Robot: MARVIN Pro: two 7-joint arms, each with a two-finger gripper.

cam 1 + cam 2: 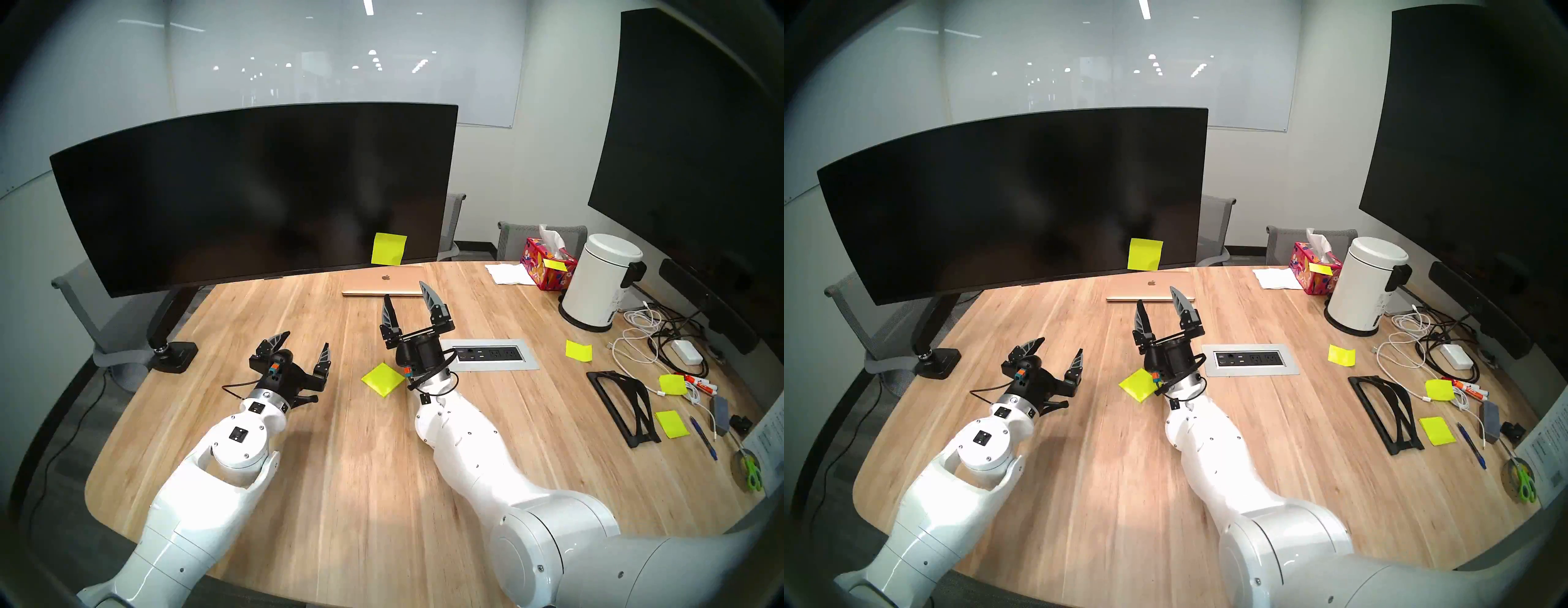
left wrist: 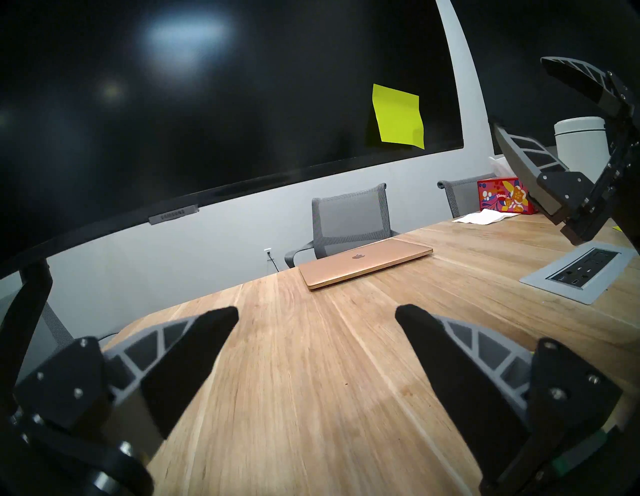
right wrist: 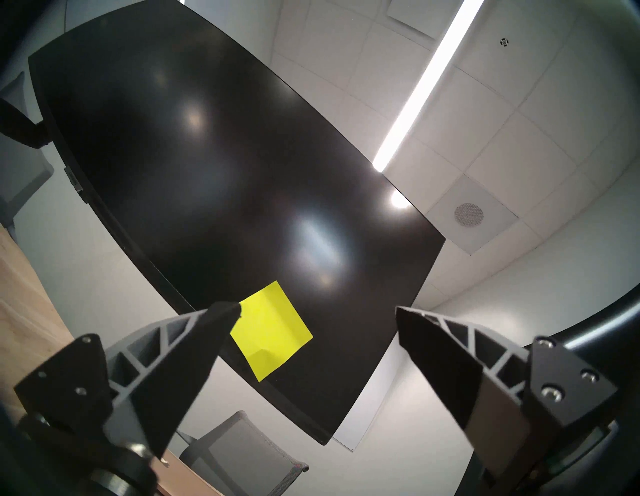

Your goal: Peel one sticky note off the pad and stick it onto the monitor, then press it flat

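Observation:
A neon yellow-green sticky note clings to the lower right of the wide curved black monitor, its lower edge slightly wavy. The pad lies on the wooden table, its right corner tucked behind my right wrist. My right gripper points up toward the note, open and empty, short of the screen. My left gripper hovers low over the table left of the pad, open and empty.
A closed gold laptop lies under the monitor's right end. A power outlet panel is set into the table right of my right wrist. Farther right are a tissue box, white bin, cables, loose yellow sheets and a black stand.

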